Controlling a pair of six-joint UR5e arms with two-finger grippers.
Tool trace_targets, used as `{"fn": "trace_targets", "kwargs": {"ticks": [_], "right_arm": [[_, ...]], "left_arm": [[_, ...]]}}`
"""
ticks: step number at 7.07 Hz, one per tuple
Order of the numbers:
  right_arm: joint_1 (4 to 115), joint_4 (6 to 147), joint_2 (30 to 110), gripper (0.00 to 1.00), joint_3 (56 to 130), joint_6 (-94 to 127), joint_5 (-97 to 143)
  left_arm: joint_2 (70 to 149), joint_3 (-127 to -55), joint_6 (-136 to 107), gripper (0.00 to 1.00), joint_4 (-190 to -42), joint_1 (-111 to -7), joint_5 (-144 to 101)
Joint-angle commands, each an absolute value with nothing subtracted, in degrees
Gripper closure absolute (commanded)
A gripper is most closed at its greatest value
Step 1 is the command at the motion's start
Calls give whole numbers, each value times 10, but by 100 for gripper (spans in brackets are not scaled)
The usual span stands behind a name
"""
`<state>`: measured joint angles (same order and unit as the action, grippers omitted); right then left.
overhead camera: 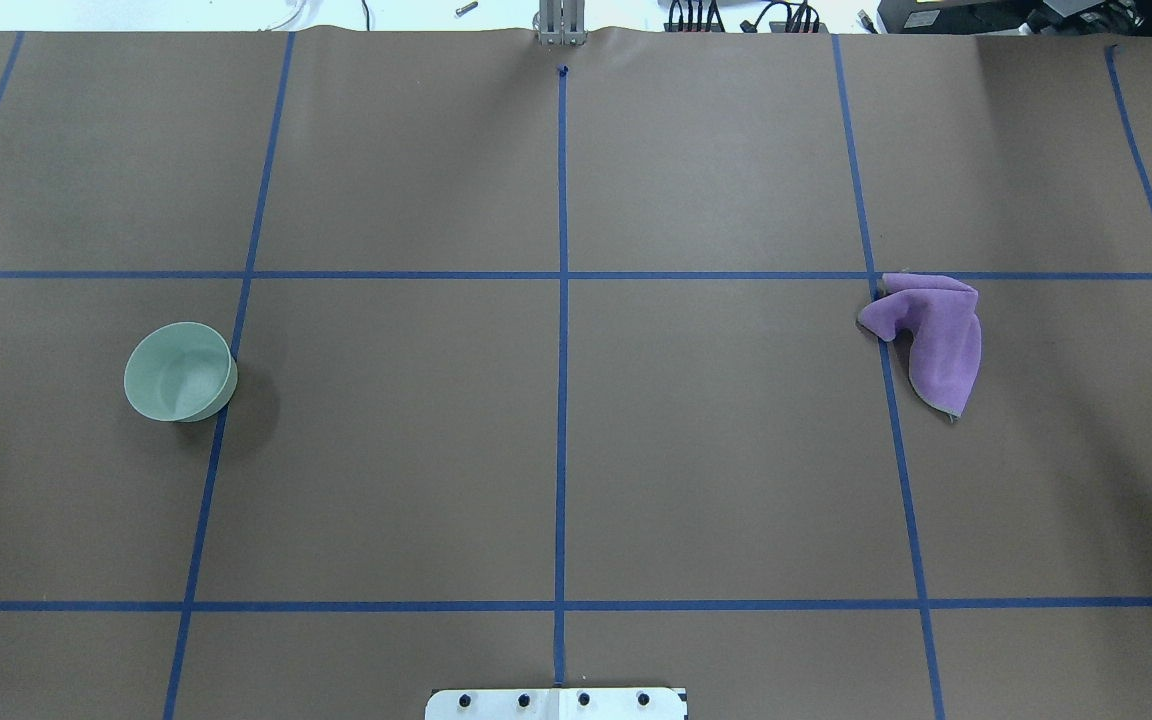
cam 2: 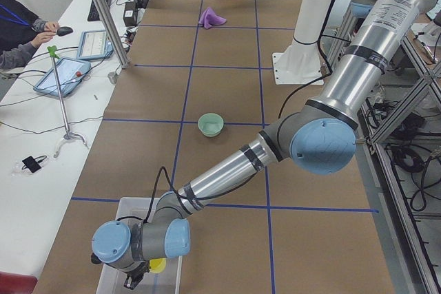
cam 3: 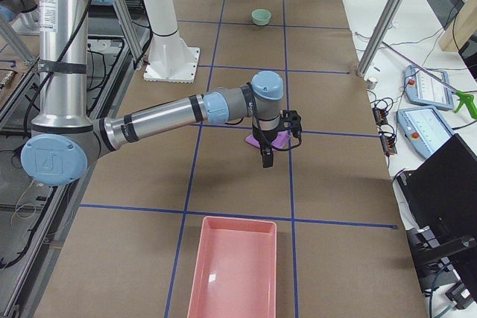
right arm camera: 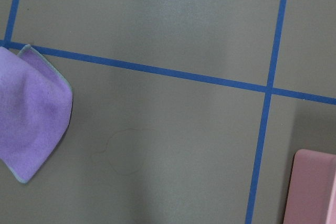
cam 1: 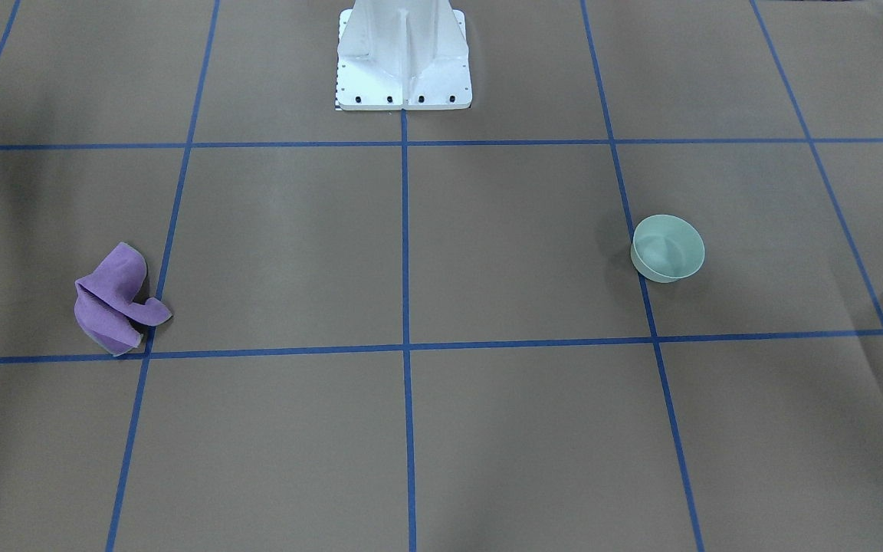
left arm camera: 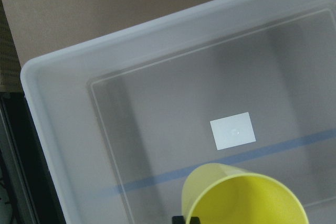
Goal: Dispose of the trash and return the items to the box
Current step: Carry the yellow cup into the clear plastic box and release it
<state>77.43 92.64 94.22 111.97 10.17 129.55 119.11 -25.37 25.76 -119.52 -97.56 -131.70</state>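
Note:
A yellow cup [left arm camera: 247,198] hangs tilted just above the floor of a clear plastic box [left arm camera: 63,129]. My left gripper [cam 2: 138,278] reaches into that box at the table's left end and is shut on the cup's rim; two black fingertips show there. A crumpled purple cloth [overhead camera: 931,335] lies on the right side of the table. My right gripper [cam 3: 267,156] hovers over the cloth's near edge; I cannot tell if it is open or shut. The cloth also shows at the left edge of the right wrist view [right arm camera: 29,121].
A pale green bowl [overhead camera: 180,371] stands upright on the left half of the table. A pink tray [cam 3: 235,269] lies at the table's right end, its corner in the right wrist view [right arm camera: 315,192]. The robot's white base [cam 1: 403,54] stands mid-table. Operators' desks run along the far side.

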Motion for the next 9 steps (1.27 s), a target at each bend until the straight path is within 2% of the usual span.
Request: {"fn": "trace_targets", "kwargs": {"ticks": [1,5,6,7,8,9], "right_arm": [[774,926,942,0,1120,102,1296],[773,926,940,0,1121,109,1296],[773,925,940,0,1121,110,1296],[773,925,940,0,1121,110,1297],[773,926,940,0,1121,110,1297],[773,926,939,0,1122,111,1297]], "left_arm": [[1189,-207,252,100,-1253,-968,-1313],[1183,-200,166,100,-1302,-963,-1314],[1181,-200,165,66,-1302,-963,-1315],[1181,-200,166,47,-1305,-962,-1315],[1177,-202,166,36,-1314,-962,-1316],[1177,-211,167,2,-1314,-962,-1319]]}}
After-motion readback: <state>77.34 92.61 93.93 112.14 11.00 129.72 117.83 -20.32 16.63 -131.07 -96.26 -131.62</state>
